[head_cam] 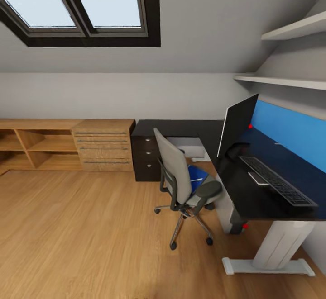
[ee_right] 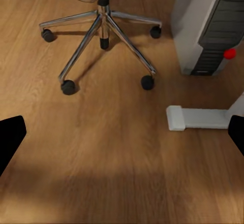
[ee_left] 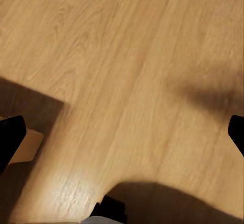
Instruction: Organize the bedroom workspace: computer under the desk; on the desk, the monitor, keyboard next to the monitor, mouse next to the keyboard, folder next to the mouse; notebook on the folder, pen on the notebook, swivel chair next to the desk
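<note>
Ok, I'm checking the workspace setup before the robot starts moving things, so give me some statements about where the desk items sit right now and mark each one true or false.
1. The keyboard lies on the desk. True.
2. The monitor stands on the floor. False: it stands on the desk, ahead of the blue back panel.
3. A blue item rests on the seat of the swivel chair. True.
4. The computer sits on top of the desk. False: it stands on the floor beside the desk's white foot.
5. The swivel chair lies tipped on its side. False: it stands upright on its casters.
</note>
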`<state>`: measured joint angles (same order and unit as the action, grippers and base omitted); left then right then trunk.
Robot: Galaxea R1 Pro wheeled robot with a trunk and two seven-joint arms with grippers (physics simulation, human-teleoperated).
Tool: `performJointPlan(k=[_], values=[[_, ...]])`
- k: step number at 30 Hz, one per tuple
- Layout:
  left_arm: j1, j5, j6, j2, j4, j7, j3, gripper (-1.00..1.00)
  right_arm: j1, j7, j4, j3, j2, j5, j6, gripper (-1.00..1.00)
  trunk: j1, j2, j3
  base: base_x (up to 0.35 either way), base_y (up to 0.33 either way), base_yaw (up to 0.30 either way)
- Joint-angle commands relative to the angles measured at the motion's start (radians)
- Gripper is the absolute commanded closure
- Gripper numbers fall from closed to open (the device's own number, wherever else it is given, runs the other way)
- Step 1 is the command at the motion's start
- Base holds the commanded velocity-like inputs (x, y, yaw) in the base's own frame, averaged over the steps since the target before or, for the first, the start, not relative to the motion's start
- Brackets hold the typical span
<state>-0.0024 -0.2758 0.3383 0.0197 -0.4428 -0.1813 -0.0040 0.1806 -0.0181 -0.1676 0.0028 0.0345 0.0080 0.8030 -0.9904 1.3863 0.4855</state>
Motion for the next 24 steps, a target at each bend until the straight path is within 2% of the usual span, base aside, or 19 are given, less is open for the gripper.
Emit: performJointPlan(k=[1, 9, 24], values=[[0.0, -0.002, 0.002, 0.0, 0.0, -0.003, -0.001, -1.0, 0.0, -0.002, 0.0, 0.001, 0.0, 0.001, 0.003, -1.0, -0.004, 0.008, 0.005, 0.0, 0.0, 0.273], [0.0, -0.002, 0.005, 0.0, -0.002, -0.003, -0.001, -1.0, 0.0, -0.002, 0.0, 0.0, 0.001, 0.001, 0.003, -1.0, -0.035, 0.064, 0.032, 0.0, 0.0, 0.178], [0.0, -0.001, 0.008, 0.001, -0.002, -0.003, -0.001, -1.0, 0.0, -0.002, -0.001, -0.001, 0.004, 0.001, 0.004, -1.0, -0.092, 0.169, 0.08, 0.0, 0.0, 0.005]])
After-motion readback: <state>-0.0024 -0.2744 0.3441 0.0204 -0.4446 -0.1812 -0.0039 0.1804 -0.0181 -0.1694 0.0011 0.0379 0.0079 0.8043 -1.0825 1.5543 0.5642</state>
